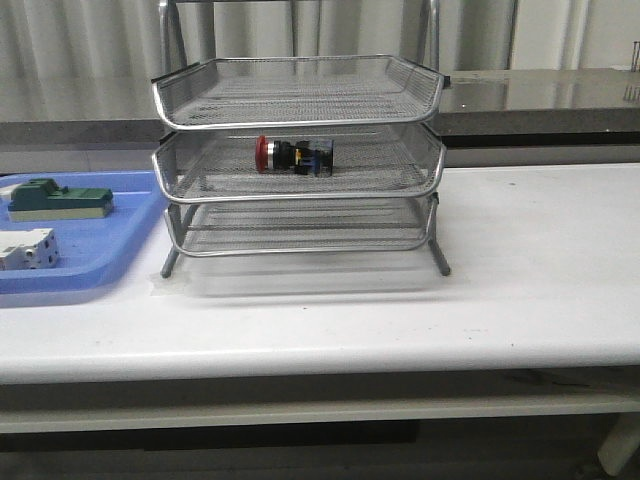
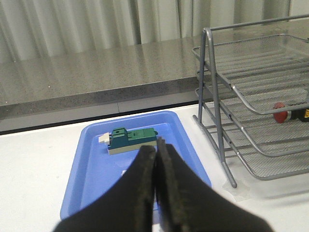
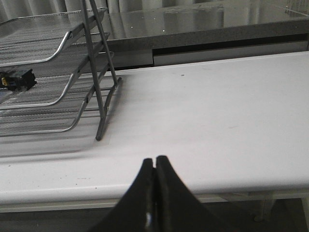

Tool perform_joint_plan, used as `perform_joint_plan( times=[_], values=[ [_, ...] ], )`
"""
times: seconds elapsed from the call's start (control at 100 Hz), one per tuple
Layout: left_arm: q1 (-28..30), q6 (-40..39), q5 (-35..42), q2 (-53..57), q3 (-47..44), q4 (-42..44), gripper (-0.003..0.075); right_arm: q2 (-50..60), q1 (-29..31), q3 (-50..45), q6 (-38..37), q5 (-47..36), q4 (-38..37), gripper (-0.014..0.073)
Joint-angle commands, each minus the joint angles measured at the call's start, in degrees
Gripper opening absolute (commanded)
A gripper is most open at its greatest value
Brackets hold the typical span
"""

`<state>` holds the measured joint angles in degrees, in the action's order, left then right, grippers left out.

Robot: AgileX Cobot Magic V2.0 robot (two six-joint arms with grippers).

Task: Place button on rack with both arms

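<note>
The button (image 1: 292, 155) lies on its side on the middle tier of the silver wire rack (image 1: 300, 190), red head to the left. The left wrist view shows its red head (image 2: 281, 111) through the mesh; the right wrist view shows its dark rear block (image 3: 18, 79). My left gripper (image 2: 156, 145) is shut and empty, held high up, short of the blue tray (image 2: 94, 164), well apart from the rack (image 2: 251, 121). Above the table's front edge, my right gripper (image 3: 154, 162) is shut on nothing, to the right of the rack (image 3: 58, 82). Neither arm shows in the front view.
The blue tray (image 1: 120, 245) sits left of the rack and holds a green block (image 1: 58, 198) and a white breaker (image 1: 28, 248). The green block (image 2: 131, 139) lies well beyond and below my left fingers. A grey counter (image 1: 540, 95) runs behind the white table (image 1: 520, 260).
</note>
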<state>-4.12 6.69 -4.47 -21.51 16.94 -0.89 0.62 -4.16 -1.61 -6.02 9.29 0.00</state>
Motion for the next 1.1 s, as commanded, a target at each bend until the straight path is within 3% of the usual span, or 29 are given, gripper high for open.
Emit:
perform_joint_plan(
  times=[0.0,0.13,0.38,0.85,1.09],
  values=[
    [-0.15,-0.49,5.43,-0.27,1.66,-0.69,0.0004,1.13,0.25,0.95,0.56,-5.03,0.00,-0.0067],
    [-0.15,-0.49,6.26,-0.27,1.15,-0.69,0.0004,1.13,0.25,0.95,0.56,-5.03,0.00,-0.0067],
    [-0.15,-1.78,14.97,2.49,-4.55,-0.58,0.0004,1.13,0.25,0.95,0.56,-5.03,0.00,-0.0067],
    [-0.06,-5.42,14.70,15.88,-17.39,0.00,0.0004,1.13,0.25,0.95,0.56,-5.03,0.00,-0.0067],
    [-0.06,-7.77,9.93,22.24,-19.63,1.29,0.0004,1.13,0.25,0.95,0.56,-5.03,0.00,-0.0067]
  ],
)
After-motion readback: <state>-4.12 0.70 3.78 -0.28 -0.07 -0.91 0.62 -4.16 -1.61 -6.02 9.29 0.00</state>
